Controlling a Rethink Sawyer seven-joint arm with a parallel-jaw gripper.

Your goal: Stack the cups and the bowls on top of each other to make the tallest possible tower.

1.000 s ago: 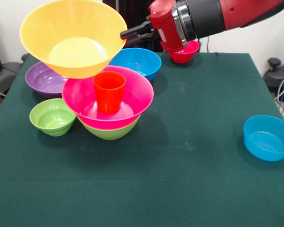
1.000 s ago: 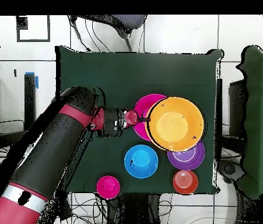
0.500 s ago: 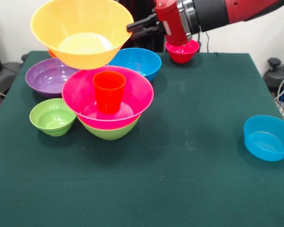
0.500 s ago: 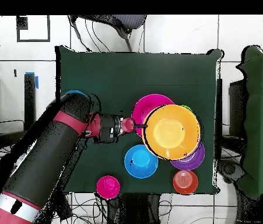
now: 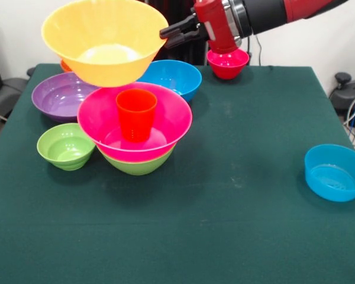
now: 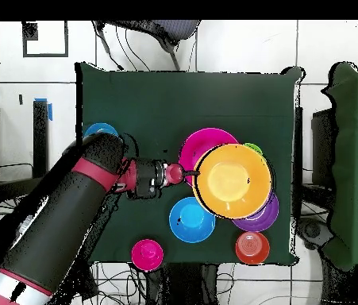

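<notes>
Since half second ago, large orange bowl [image 5: 105, 39] barely shifted, still aloft, rim pinched by gripper [image 5: 165, 34], above tower [image 5: 135, 127]: orange cup [image 5: 135, 114] in pink bowl [image 5: 165, 127] on green bowl [image 5: 137, 166].

Front: eight bowls visible, sliver of a ninth; one cup.

Overhead: held bowl [image 6: 233, 179] overlaps pink bowl [image 6: 199, 140] and purple bowl [image 6: 263, 213]; small blue bowl [image 6: 100, 130] now uncovered beside arm.

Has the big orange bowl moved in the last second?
Yes. The big orange bowl, held by the gripper, moved farther back and shifted right in the front view, relative to the pink bowl.
</notes>
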